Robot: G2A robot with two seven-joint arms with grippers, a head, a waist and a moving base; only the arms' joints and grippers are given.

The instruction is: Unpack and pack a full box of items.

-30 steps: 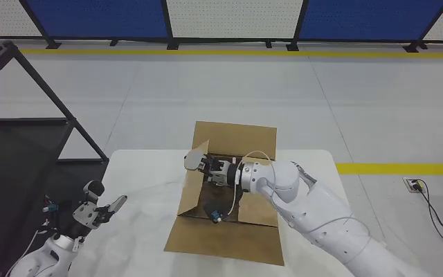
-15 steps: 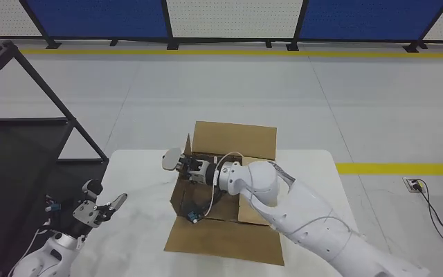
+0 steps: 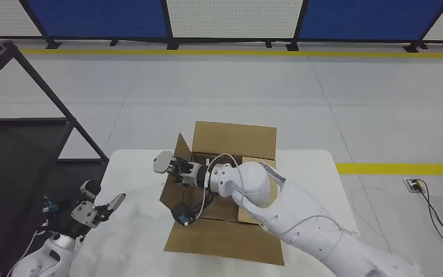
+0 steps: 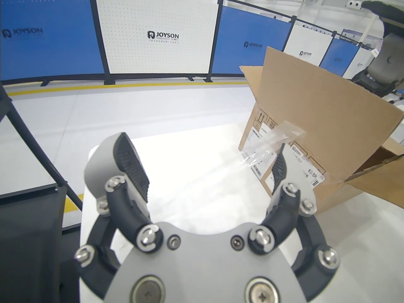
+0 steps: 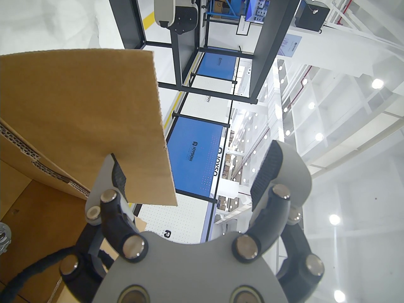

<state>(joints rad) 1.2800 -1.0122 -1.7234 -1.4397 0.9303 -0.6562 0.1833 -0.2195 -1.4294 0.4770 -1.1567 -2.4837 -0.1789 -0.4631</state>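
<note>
White floor and blue-and-white partition panels [image 3: 235, 17] ring the bench [image 3: 138, 228], where the cardboard box [image 4: 318, 118] stands with its flaps open. Its near flap [image 3: 225, 239] lies flat toward the bench's front edge, its far flap [image 3: 235, 138] stands up, and its left flap [image 3: 168, 192] tilts outward.

We see the right tool [image 3: 168, 166] at the left flap's top edge. Its fingers are spread wide, with the cardboard between them touching one pad [image 5: 118, 175], and it grips nothing. Inside the box something small and silvery [image 5: 3, 233] lies low down, though we cannot tell what it is.

Our left tool [image 3: 104, 197] hangs wide open and empty near the bench's left edge, well apart from the box, with white bench top lying between them. A black rack [image 3: 41, 145] stands just beside that edge.
</note>
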